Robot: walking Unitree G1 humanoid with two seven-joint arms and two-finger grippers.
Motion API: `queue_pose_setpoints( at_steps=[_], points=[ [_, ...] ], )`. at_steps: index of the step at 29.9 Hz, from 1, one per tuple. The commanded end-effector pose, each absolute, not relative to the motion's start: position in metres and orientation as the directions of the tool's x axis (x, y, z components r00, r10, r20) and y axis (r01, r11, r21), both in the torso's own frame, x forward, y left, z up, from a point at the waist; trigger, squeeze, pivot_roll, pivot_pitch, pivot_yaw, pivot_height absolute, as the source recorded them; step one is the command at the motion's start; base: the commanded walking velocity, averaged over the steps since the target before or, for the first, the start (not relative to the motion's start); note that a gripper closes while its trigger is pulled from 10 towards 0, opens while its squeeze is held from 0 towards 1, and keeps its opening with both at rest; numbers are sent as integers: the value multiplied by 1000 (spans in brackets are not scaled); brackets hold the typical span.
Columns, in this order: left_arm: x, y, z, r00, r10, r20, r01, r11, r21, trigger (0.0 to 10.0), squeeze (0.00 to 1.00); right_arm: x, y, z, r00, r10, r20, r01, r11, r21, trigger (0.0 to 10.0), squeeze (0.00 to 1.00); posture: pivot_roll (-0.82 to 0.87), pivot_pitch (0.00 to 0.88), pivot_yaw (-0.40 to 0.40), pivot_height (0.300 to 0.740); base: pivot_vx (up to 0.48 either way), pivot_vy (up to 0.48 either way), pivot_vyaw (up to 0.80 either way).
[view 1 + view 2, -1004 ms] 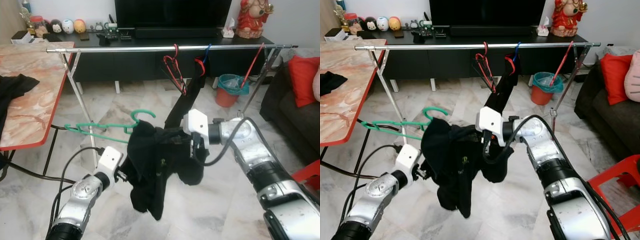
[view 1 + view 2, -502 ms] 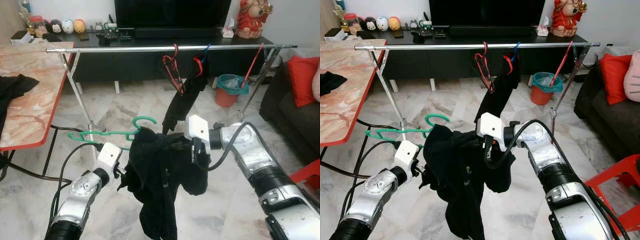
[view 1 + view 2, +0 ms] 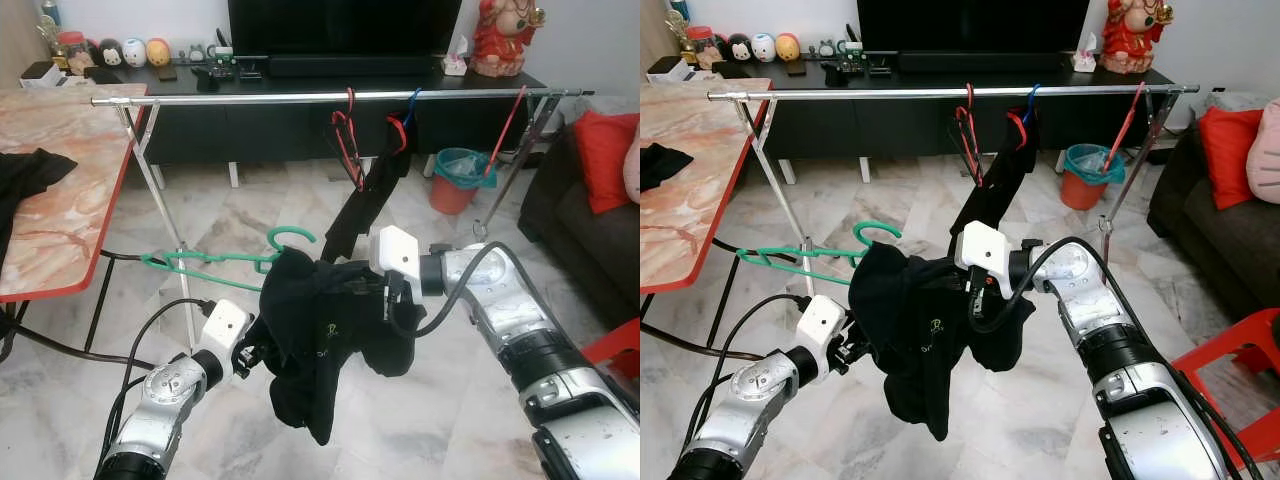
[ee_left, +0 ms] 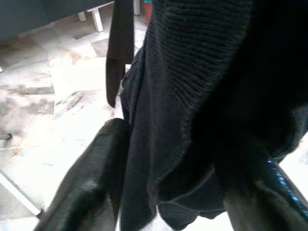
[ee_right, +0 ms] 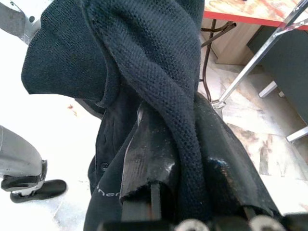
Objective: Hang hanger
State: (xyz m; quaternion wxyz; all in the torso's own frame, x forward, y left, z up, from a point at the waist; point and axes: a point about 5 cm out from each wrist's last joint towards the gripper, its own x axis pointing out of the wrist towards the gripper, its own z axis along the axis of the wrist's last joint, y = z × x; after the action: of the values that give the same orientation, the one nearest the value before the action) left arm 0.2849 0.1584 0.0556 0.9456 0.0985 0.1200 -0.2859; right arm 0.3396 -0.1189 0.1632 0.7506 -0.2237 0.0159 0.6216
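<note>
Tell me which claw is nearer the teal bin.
Right. The right claw grips the black garment below the teal bin; the left claw sits farther left.

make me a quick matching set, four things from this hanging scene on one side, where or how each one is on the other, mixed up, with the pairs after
Things:
1. green plastic hanger
2. red wire hanger
3. teal-lined orange waste bin
4. black knit garment

Places or states:
A. standing on the marble floor beyond the rail
B. gripped by the right tool
C. hooked on the silver metal clothes rail
D. tucked into the garment, its hook sticking up, not on the rail

Pairs: 1-D, 2-C, 3-A, 4-B
</note>
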Motion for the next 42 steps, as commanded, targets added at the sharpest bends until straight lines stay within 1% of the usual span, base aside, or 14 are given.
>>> queue_pose_setpoints(
  at_steps=[1,10,24,27,28,30,31,32,34,36,39,41,42],
  points=[
    [287,159,54,818,-494,-294,546,828,128,0,0,344,-120,177,246,930,-274,-924,139,-356,10000,0,32,0,-74,728,0,0,0],
    [288,169,48,850,-418,-320,484,861,160,0,0,344,-120,177,254,930,-268,-922,149,-357,10000,0,32,0,-74,728,0,0,0],
    [286,169,45,851,-410,-328,479,863,162,0,0,345,-121,175,263,926,-270,-922,159,-353,10000,0,35,0,-75,728,0,0,0],
    [285,171,44,854,-402,-330,469,870,153,0,0,350,-125,180,325,917,-233,-900,224,-373,10000,0,36,0,-74,728,0,0,0],
    [284,172,44,859,-395,-326,458,877,143,0,0,355,-127,183,378,902,-207,-880,280,-384,10000,0,35,0,-74,728,0,0,0],
    [284,174,44,866,-384,-321,442,887,133,0,0,360,-131,187,437,881,-183,-854,343,-391,10000,0,35,0,-74,728,0,0,0],
    [284,175,44,869,-379,-319,436,891,129,0,0,362,-133,188,457,872,-175,-844,364,-393,10000,0,36,0,-74,728,0,0,0],
    [284,175,44,869,-379,-319,436,891,129,0,0,362,-133,188,457,872,-175,-844,364,-393,10000,0,36,0,-74,728,0,0,0],
    [284,177,45,877,-365,-313,417,902,115,0,0,365,-140,189,499,852,-159,-825,411,-387,10000,0,33,0,-73,728,0,0,0],
    [284,177,45,878,-363,-310,414,903,113,0,0,364,-141,189,499,852,-159,-826,411,-386,10000,0,33,0,-73,728,0,0,0],
    [287,174,50,883,-377,-280,415,906,89,0,0,360,-140,183,463,870,-170,-849,379,-369,10000,0,30,0,-72,728,0,0,0],
    [287,174,50,883,-377,-280,415,906,89,0,0,360,-140,183,463,870,-170,-849,379,-369,10000,0,30,0,-72,728,0,0,0],
    [287,173,50,884,-376,-279,415,904,97,8000,0,359,-140,181,458,872,-173,-852,375,-364,10000,0,31,0,-70,728,0,0,0]
  ],
)
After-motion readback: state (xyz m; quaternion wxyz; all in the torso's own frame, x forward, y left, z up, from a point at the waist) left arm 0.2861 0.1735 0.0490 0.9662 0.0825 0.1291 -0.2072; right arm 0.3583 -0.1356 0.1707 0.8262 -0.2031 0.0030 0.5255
